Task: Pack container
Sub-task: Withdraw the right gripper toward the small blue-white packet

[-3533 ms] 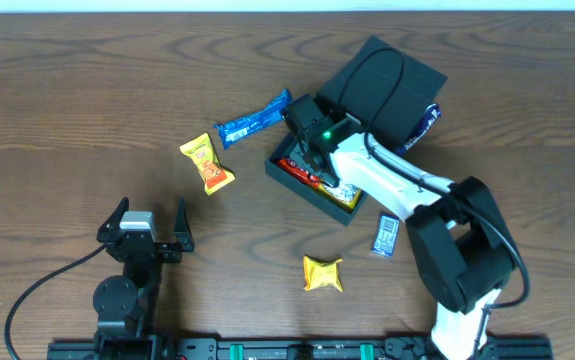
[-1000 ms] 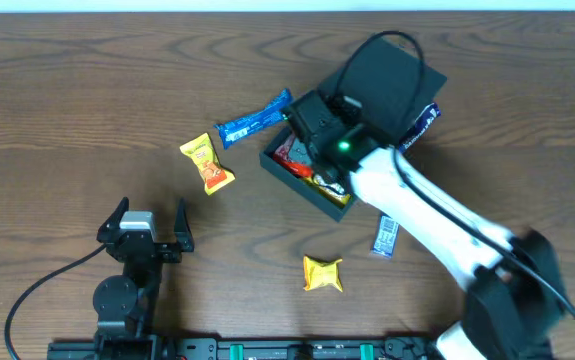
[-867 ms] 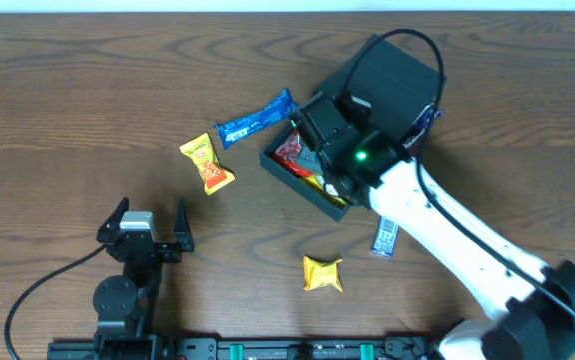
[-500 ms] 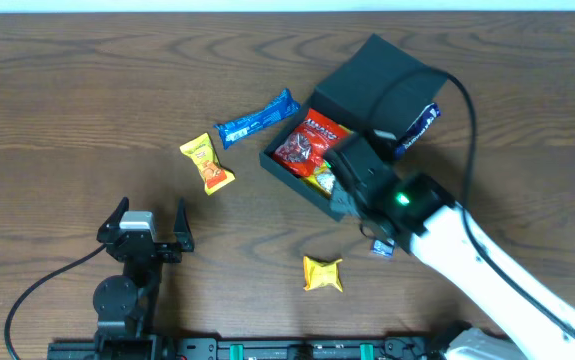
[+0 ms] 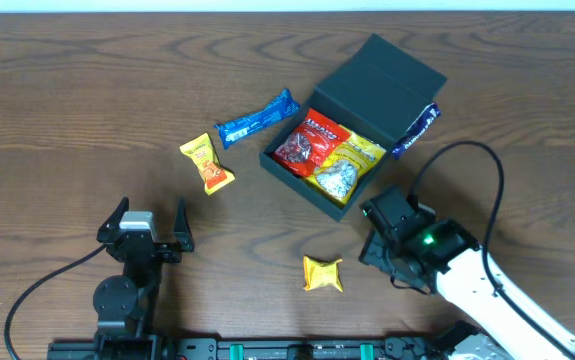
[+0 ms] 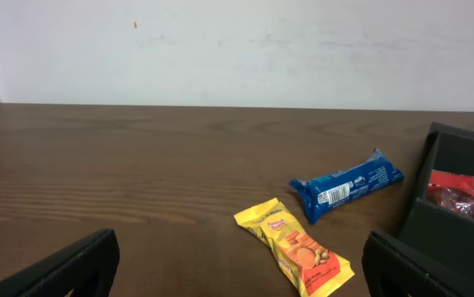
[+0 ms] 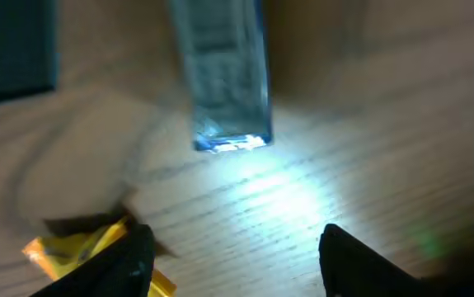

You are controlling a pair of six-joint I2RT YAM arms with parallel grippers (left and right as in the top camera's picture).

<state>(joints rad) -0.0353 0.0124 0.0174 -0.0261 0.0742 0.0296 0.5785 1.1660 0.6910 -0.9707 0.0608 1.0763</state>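
Observation:
The container [image 5: 339, 197] is a dark teal-green box standing open, its lid [image 5: 379, 72] tipped back. A red packet [image 5: 307, 140] and a yellow packet [image 5: 357, 152] with a silvery print [image 5: 333, 180] lie inside. My right gripper [image 5: 377, 235] hovers low over the table just in front of the box, open and empty [image 7: 237, 264]. A small blue packet [image 7: 224, 74] lies ahead of it, and a yellow packet [image 7: 76, 246] sits by its left finger. My left gripper [image 5: 150, 212] rests open at the front left, empty [image 6: 241, 264].
A blue bar [image 5: 254, 118] and a yellow-orange cracker packet [image 5: 207, 163] lie left of the box, also seen as the bar [image 6: 345, 186] and the packet [image 6: 296, 247]. A small yellow packet [image 5: 322, 273] lies at the front. Another blue packet [image 5: 418, 127] pokes out beside the lid.
My right gripper has pulled out of the container toward the front right and opened. The red and yellow packets now lie uncovered in the box. The left arm has not moved.

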